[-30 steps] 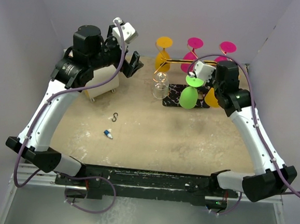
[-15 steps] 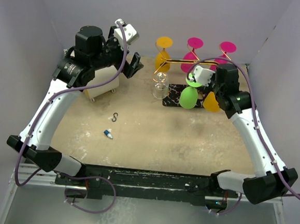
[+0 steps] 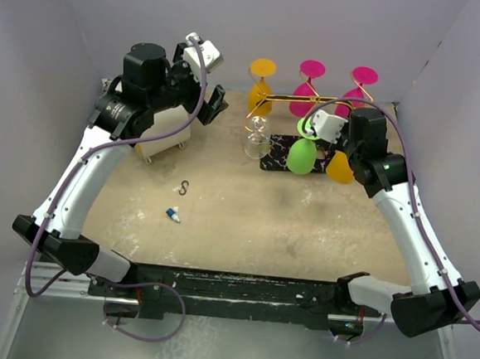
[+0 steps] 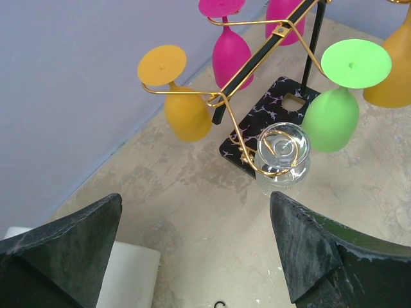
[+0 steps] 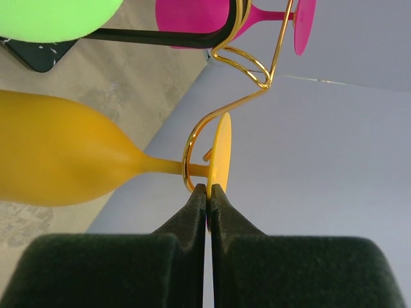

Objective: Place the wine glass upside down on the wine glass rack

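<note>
The rack has a gold wire frame [image 3: 281, 96] with curled ends on a black marbled base [image 3: 272, 160]. My right gripper [image 3: 343, 144] is shut on the flat foot of an orange wine glass [image 3: 338, 164]. In the right wrist view the fingertips [image 5: 209, 192] pinch the foot's rim [image 5: 222, 147], and the stem sits inside a gold wire curl [image 5: 191, 151], bowl [image 5: 58, 167] pointing away. My left gripper [image 3: 215, 107] is open and empty, high left of the rack. From its wrist view [image 4: 199, 250] the rack [image 4: 257, 58] lies ahead.
Green [image 3: 302, 155], two orange [image 3: 260, 94], two magenta [image 3: 306, 104] and a clear glass [image 3: 256, 139] hang upside down on the rack. A white box [image 3: 165, 132] stands under the left arm. A small black hook [image 3: 184, 188] and a blue-white piece [image 3: 173, 215] lie on the table.
My right gripper has shifted slightly nearer with the orange glass still pinched. The left arm has barely moved.
</note>
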You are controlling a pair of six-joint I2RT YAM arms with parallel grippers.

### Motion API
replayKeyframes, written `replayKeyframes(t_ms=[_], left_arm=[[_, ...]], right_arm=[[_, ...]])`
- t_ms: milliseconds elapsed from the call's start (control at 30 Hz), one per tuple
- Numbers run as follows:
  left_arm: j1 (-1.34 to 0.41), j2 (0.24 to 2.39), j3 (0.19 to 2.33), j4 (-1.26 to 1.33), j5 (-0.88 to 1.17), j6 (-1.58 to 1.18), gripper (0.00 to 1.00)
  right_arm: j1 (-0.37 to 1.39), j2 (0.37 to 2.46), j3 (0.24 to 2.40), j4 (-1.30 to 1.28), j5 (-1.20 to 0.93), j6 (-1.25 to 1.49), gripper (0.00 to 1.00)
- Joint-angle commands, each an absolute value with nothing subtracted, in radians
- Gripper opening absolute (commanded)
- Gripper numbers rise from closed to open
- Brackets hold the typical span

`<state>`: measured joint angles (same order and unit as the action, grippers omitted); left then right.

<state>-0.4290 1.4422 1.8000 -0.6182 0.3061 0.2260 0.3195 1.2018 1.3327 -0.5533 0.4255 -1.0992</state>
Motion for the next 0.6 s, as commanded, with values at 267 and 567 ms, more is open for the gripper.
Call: replayKeyframes(t_ms=[267, 567], left_arm=[[-0.420, 1.431, 1.789, -0.567, 0.310, 0.245, 0.99], [-0.419, 1.421, 1.786, -0.572, 0.317, 0.251, 0.99]], right_arm=[[0.281, 1.159, 1.324, -0.545, 0.425, -1.092, 0.00], [0.270, 1.168, 1.316, -0.522, 0.452, -1.091, 0.00]])
